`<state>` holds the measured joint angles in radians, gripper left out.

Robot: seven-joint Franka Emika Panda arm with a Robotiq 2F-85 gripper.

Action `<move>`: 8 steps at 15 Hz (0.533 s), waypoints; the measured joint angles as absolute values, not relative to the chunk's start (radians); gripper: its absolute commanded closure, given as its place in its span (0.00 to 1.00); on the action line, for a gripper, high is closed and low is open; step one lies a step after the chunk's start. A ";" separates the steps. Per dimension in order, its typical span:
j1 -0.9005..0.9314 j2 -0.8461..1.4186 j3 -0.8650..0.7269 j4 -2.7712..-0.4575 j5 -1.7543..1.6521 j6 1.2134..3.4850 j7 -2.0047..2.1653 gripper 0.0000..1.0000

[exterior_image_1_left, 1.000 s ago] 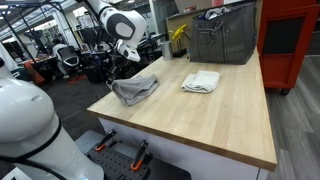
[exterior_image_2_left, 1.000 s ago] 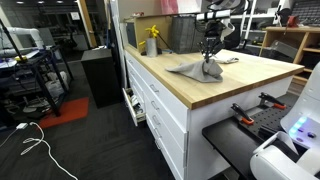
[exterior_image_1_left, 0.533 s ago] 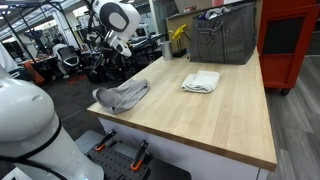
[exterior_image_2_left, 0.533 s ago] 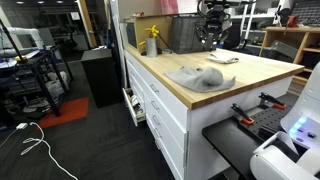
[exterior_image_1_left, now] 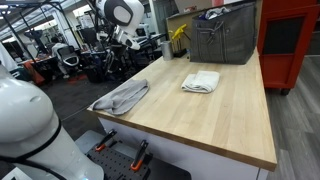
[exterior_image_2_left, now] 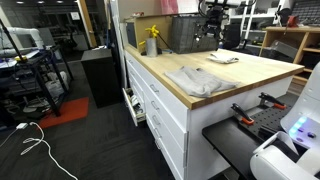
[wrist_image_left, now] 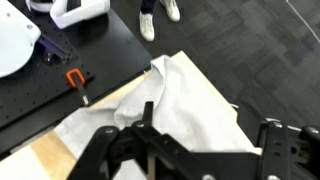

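Observation:
A crumpled grey cloth [exterior_image_1_left: 122,97] lies flat at the corner of the wooden table [exterior_image_1_left: 215,120], one end hanging slightly over the edge; in an exterior view it shows as the grey cloth [exterior_image_2_left: 200,80]. My gripper [exterior_image_1_left: 114,48] hangs well above the cloth with nothing in it, as the gripper [exterior_image_2_left: 210,26] also shows in an exterior view. In the wrist view the gripper [wrist_image_left: 208,125] is open, and the cloth [wrist_image_left: 190,95] lies spread below, apart from the fingers [wrist_image_left: 147,112].
A folded white towel [exterior_image_1_left: 201,81] lies mid-table, also seen as the towel [exterior_image_2_left: 224,58]. A dark grey bag and a metal canister [exterior_image_1_left: 178,38] stand at the back. A red cabinet [exterior_image_1_left: 290,40] stands beyond the table. Orange-handled clamps [exterior_image_1_left: 120,150] sit below the table's edge.
The gripper opened and let go of the grey cloth, which dropped and spread flat on the table corner. The gripper has risen clear above it.

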<state>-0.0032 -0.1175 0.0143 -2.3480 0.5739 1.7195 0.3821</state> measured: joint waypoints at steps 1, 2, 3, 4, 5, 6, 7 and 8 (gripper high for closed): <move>-0.010 -0.099 0.012 -2.336 0.551 1.785 0.385 0.00; -0.017 -0.076 0.008 -2.323 0.537 1.851 0.390 0.00; -0.022 -0.050 0.004 -2.309 0.528 1.915 0.403 0.25; -0.026 -0.024 -0.001 -2.294 0.525 1.970 0.423 0.26; -0.029 0.002 -0.004 -2.281 0.525 2.017 0.447 0.32; -0.030 0.028 -0.006 -2.269 0.525 2.058 0.480 0.42; -0.030 0.050 -0.007 -2.263 0.525 2.091 0.514 0.49; -0.028 0.069 -0.007 -2.261 0.525 2.120 0.550 0.58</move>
